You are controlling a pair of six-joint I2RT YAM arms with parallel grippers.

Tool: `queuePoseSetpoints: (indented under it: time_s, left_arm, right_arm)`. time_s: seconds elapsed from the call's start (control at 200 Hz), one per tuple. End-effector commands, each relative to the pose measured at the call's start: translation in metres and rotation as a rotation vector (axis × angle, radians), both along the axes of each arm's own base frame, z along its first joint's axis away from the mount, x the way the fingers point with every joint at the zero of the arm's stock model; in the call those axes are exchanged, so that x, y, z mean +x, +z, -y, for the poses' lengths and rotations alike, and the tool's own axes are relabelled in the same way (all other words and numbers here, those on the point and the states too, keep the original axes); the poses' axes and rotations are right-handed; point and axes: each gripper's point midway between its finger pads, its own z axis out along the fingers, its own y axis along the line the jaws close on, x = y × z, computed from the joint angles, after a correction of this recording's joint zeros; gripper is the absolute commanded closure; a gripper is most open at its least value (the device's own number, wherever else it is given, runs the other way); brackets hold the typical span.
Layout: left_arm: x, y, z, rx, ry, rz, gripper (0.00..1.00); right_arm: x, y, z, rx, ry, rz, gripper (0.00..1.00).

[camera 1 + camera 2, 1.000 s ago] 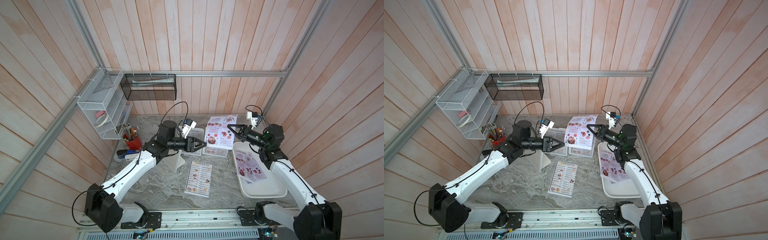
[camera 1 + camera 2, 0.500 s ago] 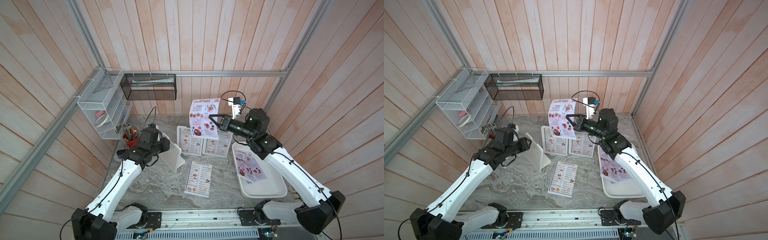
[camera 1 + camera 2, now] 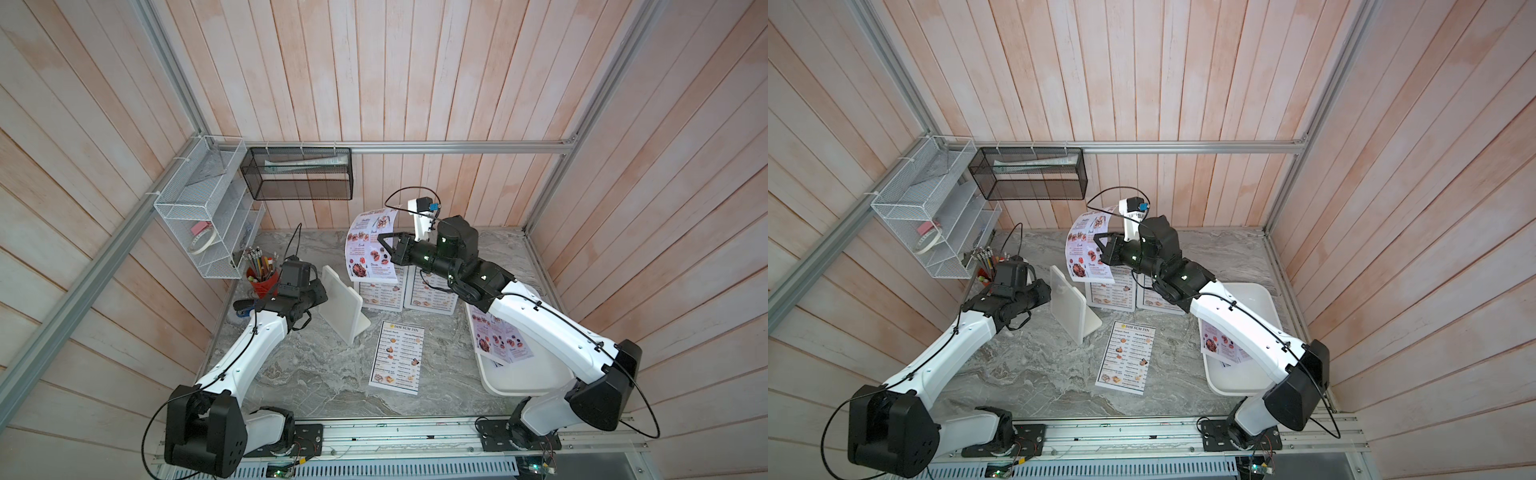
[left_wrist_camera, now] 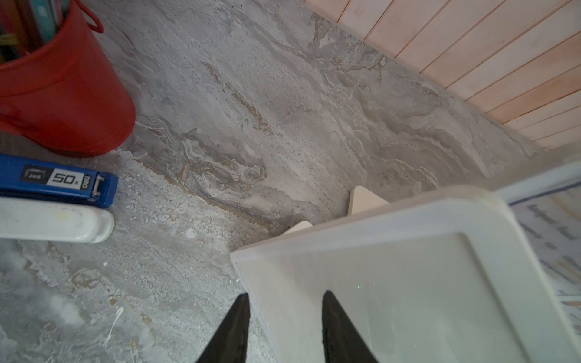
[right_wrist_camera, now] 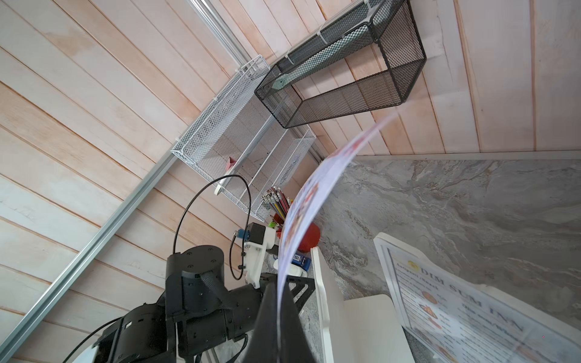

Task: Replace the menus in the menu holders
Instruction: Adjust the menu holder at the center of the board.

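With the top views read as a clock face and six o'clock at the rail, a loose white menu (image 3: 397, 357) headed DIM SUM INN is lying flat on the table (image 3: 316, 374) at about six o'clock. At four o'clock a white tray (image 3: 523, 384) is being occupied by lilac menus (image 3: 500, 338), which are partly crossed by the right arm. Near nine o'clock an empty menu holder (image 3: 343, 303) is being straddled at its rim by the left gripper (image 4: 286, 294), one finger over the panel and one over the table. Whether the rim is being clamped cannot be told. Farther off, at twelve to one o'clock, a filled menu holder (image 3: 382, 293) and a second filled holder (image 3: 432, 295) are standing side by side. Above them a held lilac menu (image 3: 365, 249) is being pinched at its edge by the clenched right gripper (image 5: 279, 295), the sheet upright and curling. At ten o'clock a red cup (image 3: 262, 282) and a blue stapler (image 4: 56, 180) are sitting. On the far wall, at eleven o'clock, a black mesh basket (image 3: 297, 174) is hanging, and on the left wall a white wire rack (image 3: 199, 216).
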Motion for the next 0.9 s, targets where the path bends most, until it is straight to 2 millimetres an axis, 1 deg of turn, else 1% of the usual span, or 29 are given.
queuePoseSetpoints:
  time_s: [0.0, 0.12, 0.265, 0.375, 0.52, 0.745, 0.895]
  left_arm:
    - [0.024, 0.016, 0.011, -0.004, -0.071, 0.085, 0.59]
    - [0.035, 0.02, 0.011, 0.009, -0.077, 0.102, 0.59]
    - [0.043, 0.02, 0.009, 0.014, -0.088, 0.101, 0.58]
    - [0.037, 0.024, 0.01, -0.004, -0.086, 0.101, 0.58]
    - [0.024, 0.023, 0.001, 0.007, -0.044, 0.081, 0.58]
    - [0.012, 0.027, -0.01, 0.035, 0.008, 0.068, 0.58]
    - [0.01, 0.027, -0.013, 0.047, 0.015, 0.061, 0.58]
  right_arm:
    - [0.005, 0.005, 0.006, -0.026, -0.09, 0.019, 1.0]
    - [0.002, 0.002, 0.005, -0.025, -0.118, 0.008, 1.0]
    - [0.005, -0.009, 0.001, -0.038, -0.146, -0.012, 1.0]
    - [0.004, -0.01, 0.0, -0.018, -0.145, -0.028, 1.0]
    - [0.002, -0.012, 0.0, 0.024, -0.144, -0.06, 1.0]
    - [0.001, -0.031, -0.013, 0.02, -0.105, -0.117, 1.0]
    - [0.0, -0.036, -0.015, 0.03, -0.096, -0.131, 1.0]
